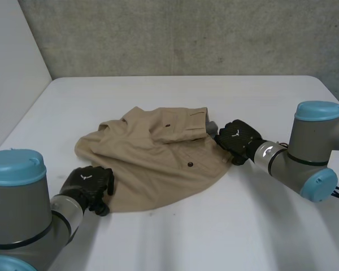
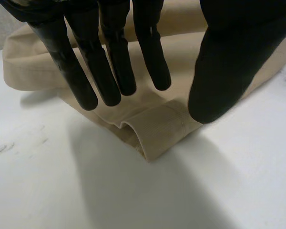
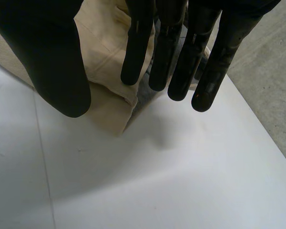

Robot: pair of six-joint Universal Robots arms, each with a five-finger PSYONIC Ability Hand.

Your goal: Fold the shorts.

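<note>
Tan shorts (image 1: 152, 164) lie crumpled in the middle of the white table (image 1: 254, 231), with a pocket flap and two dark buttons facing up. My left hand (image 1: 88, 186) is at their near left corner. In its wrist view the fingers (image 2: 109, 67) are straight and spread from the thumb, just over a hemmed corner (image 2: 157, 129), pinching nothing. My right hand (image 1: 237, 141) is at the shorts' right edge, by a grey inner lining. There too the fingers (image 3: 181, 52) are straight and apart from the thumb, above a folded tan corner (image 3: 107, 95).
Bare white table surrounds the shorts on all sides. A grey concrete wall (image 1: 186, 34) rises behind the table's far edge, and a pale wall stands at the left.
</note>
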